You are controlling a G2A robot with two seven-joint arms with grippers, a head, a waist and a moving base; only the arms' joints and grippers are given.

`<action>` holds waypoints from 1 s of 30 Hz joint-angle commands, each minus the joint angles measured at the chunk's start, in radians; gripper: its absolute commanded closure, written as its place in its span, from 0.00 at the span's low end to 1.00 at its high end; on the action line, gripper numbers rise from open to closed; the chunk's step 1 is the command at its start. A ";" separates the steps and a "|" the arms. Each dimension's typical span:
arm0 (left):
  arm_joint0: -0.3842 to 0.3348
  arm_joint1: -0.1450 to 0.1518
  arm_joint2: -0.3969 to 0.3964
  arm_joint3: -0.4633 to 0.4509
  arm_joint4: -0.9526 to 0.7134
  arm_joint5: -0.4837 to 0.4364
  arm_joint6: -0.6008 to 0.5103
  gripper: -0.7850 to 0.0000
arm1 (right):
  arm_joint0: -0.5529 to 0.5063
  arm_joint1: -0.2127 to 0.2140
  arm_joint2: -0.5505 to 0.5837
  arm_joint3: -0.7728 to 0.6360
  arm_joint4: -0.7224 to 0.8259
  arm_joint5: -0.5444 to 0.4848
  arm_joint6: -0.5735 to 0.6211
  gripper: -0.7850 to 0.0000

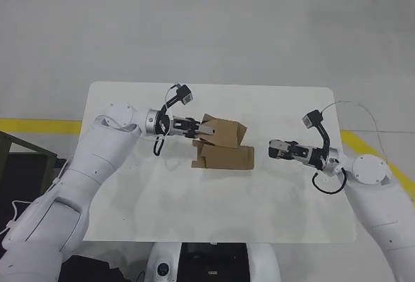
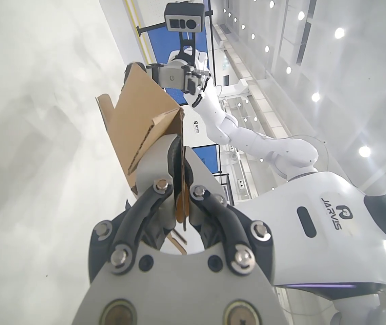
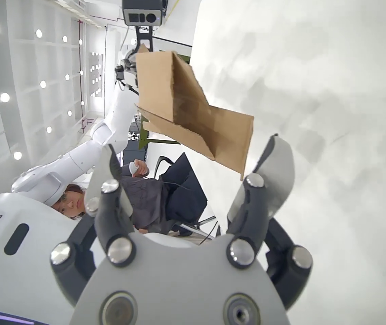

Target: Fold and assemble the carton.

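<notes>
left gripper (image 1: 204, 129): clamped on the carton's left upper edge; in the left wrist view (image 2: 179, 145) a cardboard edge sits pinched between both fingers (image 2: 152, 160)
left arm: comes in from the table's left side, wrist pointing toward the middle
carton (image 1: 225, 148): brown cardboard, partly folded, held in the air above the middle of the table; one panel stands up at the left gripper's end, flaps hang loose and unclosed; in the left wrist view (image 2: 142, 120) panels meet at a corner just past the fingertips; in the right wrist view (image 3: 186, 109) its open end faces the right gripper, inside visible
right gripper (image 1: 272, 149): fingers spread wide, holding nothing; near the carton's right end, small gap, not touching; wide gap between the fingers in the right wrist view (image 3: 191, 147)
right arm: comes in from the table's right side, wrist pointing at the carton
table (image 1: 158, 204): white, carton is held up above it
</notes>
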 commanded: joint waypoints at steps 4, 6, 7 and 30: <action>0.015 0.002 -0.001 -0.022 0.008 -0.001 0.001 1.00 | 0.020 -0.005 -0.018 -0.036 0.057 -0.018 0.069 0.11; 0.018 0.003 -0.002 -0.030 0.008 -0.001 0.001 1.00 | 0.039 -0.012 -0.043 -0.027 0.079 -0.026 0.091 0.15; 0.020 0.003 -0.002 -0.034 0.006 -0.001 0.001 1.00 | 0.051 -0.017 -0.058 -0.018 0.092 -0.031 0.099 0.16; 0.036 0.004 0.007 -0.104 -0.022 0.022 -0.022 1.00 | 0.226 -0.112 -0.268 0.196 0.257 -0.153 0.161 0.38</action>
